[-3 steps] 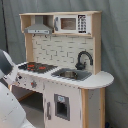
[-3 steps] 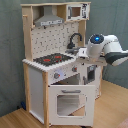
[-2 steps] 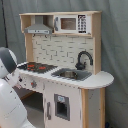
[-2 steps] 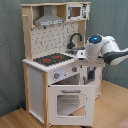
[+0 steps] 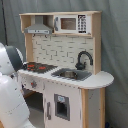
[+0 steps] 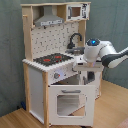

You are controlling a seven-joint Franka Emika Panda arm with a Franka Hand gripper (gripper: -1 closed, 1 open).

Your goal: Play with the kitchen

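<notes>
The arm (image 6: 102, 52) crowds the kitchen (image 6: 52, 65) counter's front edge above the oven door (image 6: 70, 102); tool state indiscernible.

Large white and light-wood toy kitchen (image 5: 70, 95) (image 6: 52, 75): painted panels smooth and matt white; side posts and top shelf in pale, unpainted-looking wood with a satin finish. Black-and-red hob (image 5: 40, 66) (image 6: 53, 59): flat, smooth, slightly glossy plate. Curved black faucet (image 5: 83, 59) (image 6: 74, 40): smooth, apparently plastic, with a faint sheen. Grey sink basin (image 5: 71, 74): looks metallic, dull reflective. Grey extractor hood (image 5: 38, 27) (image 6: 49, 20): matt, metal-coloured. Oven door window (image 6: 67, 104): clear, glossy pane in a white frame. White-and-black robot arm (image 5: 10, 85) (image 6: 102, 52): smooth, glossy moulded shells. Backdrop curtain (image 5: 114, 45): grey cloth, matt, softly folded. Floor (image 6: 112, 107): warm, smooth wood-look surface.
</notes>
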